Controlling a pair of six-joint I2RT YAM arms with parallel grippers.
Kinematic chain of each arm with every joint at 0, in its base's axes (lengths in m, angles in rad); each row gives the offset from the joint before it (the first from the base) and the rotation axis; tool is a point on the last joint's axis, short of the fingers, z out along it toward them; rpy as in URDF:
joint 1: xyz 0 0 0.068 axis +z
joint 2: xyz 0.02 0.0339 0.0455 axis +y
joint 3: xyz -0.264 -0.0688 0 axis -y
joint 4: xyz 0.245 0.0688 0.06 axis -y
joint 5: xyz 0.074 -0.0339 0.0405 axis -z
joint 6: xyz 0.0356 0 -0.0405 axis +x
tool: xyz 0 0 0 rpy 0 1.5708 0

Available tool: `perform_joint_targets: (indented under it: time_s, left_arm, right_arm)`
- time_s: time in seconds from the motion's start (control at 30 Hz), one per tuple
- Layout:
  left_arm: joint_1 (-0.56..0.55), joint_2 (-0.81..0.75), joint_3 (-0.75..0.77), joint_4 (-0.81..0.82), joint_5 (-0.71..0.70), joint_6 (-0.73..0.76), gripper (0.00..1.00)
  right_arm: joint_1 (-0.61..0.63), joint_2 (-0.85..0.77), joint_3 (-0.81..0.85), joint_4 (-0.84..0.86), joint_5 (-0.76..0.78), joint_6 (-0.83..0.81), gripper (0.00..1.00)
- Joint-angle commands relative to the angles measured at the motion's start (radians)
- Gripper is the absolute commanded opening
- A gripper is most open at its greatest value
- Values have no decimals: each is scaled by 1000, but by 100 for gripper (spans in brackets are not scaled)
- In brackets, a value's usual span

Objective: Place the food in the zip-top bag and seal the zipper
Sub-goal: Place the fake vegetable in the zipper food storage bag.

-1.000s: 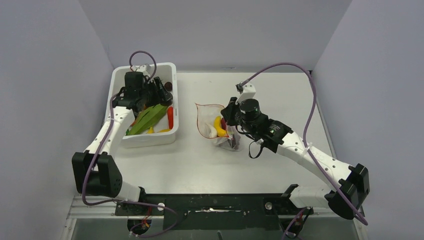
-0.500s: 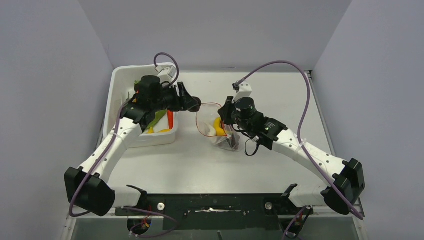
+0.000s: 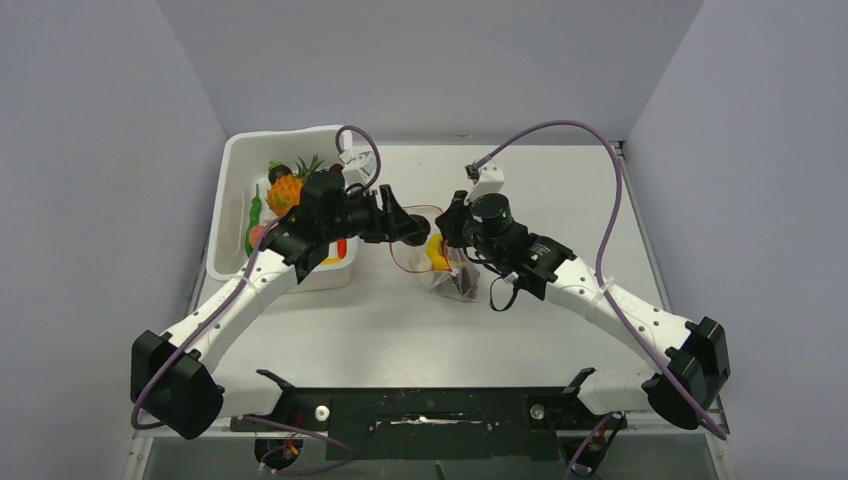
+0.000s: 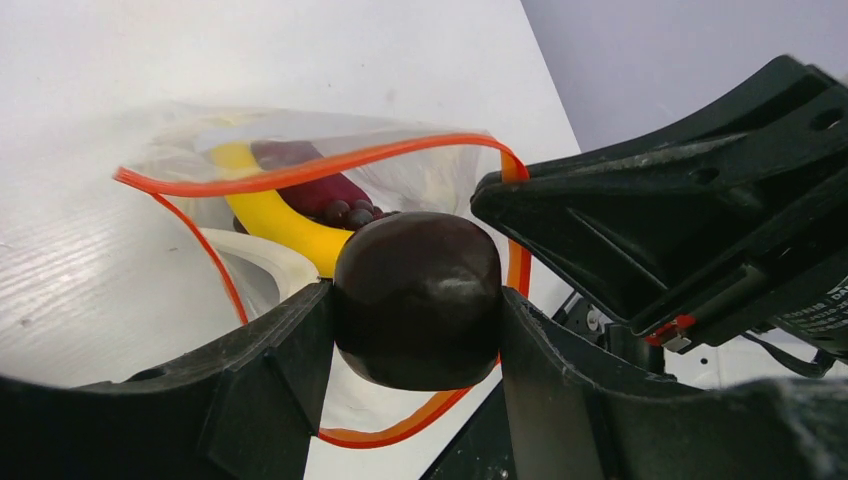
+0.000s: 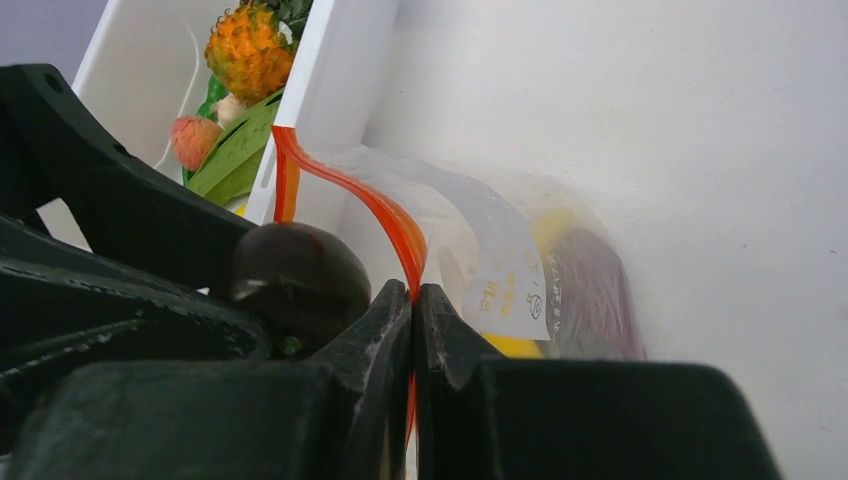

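The clear zip-top bag (image 3: 440, 262) lies mid-table with its red-orange zipper (image 4: 330, 170) mouth held open. Inside it are a yellow banana (image 4: 270, 215) and dark purple grapes (image 4: 315, 192). My left gripper (image 3: 408, 228) is shut on a dark round fruit (image 4: 420, 265) and holds it right at the bag's mouth, just above the lower zipper edge. My right gripper (image 5: 412, 292) is shut on the zipper strip (image 5: 345, 185) at the mouth's right side and holds it up. The dark fruit (image 5: 300, 280) is next to its fingers.
The white tub (image 3: 232, 200) stands at the left and holds a pineapple (image 3: 285, 187), a long green pod (image 5: 235, 155) and a red-pink fruit (image 5: 195, 140). The tub's wall (image 5: 335, 70) is close to the left of the bag. Purple cables arch over both arms.
My left arm has lifted out of the tub and swung right to the bag's mouth with the dark fruit. The right gripper has kept its hold on the zipper.
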Motion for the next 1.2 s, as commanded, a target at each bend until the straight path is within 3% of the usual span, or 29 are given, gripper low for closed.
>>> perform_joint_targets:
  time_s: [0.0, 0.27, 0.5, 0.9, 1.17]
  left_arm:
    - [-31, 9, 3, 87, -12, -14, 33]
    - [-59, 49, 9, 57, -29, -12, 34]
    - [-79, 70, 34, 60, -23, -6, 51]
    - [-81, 45, 37, 80, 11, -7, 71]
    - [-80, 5, 96, -55, -82, 49, 72]
  right_arm:
    - [-8, 1, 52, 79, 25, 5, 0]
    - [-10, -11, 44, 80, 34, 10, 0]
    - [-10, -22, 38, 76, 30, 3, 0]
    - [-11, -74, -2, 70, 30, 1, 0]
    - [-10, -105, -16, 59, 39, 13, 0]
